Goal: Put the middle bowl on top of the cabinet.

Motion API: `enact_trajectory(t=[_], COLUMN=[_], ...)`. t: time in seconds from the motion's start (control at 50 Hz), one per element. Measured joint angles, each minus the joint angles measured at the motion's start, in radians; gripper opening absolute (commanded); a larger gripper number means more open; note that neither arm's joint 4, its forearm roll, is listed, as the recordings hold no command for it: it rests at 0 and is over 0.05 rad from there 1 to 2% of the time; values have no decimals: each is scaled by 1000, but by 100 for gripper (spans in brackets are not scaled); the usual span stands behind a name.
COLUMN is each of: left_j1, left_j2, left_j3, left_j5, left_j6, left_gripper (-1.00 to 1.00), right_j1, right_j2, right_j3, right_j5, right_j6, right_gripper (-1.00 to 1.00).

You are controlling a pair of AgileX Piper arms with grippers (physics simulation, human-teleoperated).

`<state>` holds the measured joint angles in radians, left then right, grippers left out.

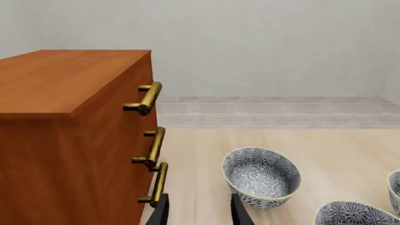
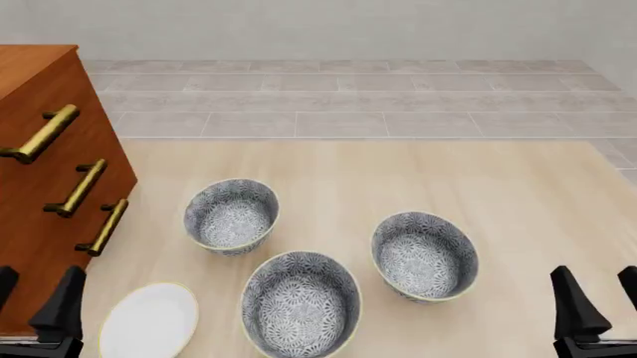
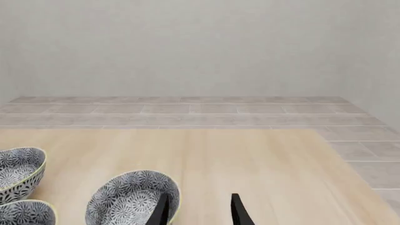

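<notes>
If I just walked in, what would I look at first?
Probably the three blue-and-white flowery bowls clustered on the pale wooden table: the middle bowl nearest the arms, another bowl farther back to its left, and a third bowl to its right. Next, the tall reddish-brown cabinet with brass handles at the left edge, with a plain white plate in front of it. The left gripper and right gripper are both open, holding nothing.

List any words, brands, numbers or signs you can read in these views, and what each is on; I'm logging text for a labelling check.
None: no view shows any readable text.
The cabinet is plain wood with brass handles.
The three bowls, including the middle bowl, carry only floral pattern.
The white plate is blank.
</notes>
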<state>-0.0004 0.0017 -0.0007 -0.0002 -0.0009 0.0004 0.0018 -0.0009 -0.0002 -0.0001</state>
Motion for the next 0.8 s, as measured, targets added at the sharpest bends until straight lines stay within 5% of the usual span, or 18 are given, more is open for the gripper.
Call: enact_trajectory(t=[0.42, 0.8], left_j1=[-24, -133], left_j2=[29, 234], left_j3=[-16, -84], left_j5=[-14, -123], left_j6=[5, 7], left_gripper=[100, 100], right_j1=[-1, -3], right_j2=[5, 4], right_j3=[-2, -3], right_j5=[0, -1], right_j6=[18, 28], right_gripper=[100, 100])
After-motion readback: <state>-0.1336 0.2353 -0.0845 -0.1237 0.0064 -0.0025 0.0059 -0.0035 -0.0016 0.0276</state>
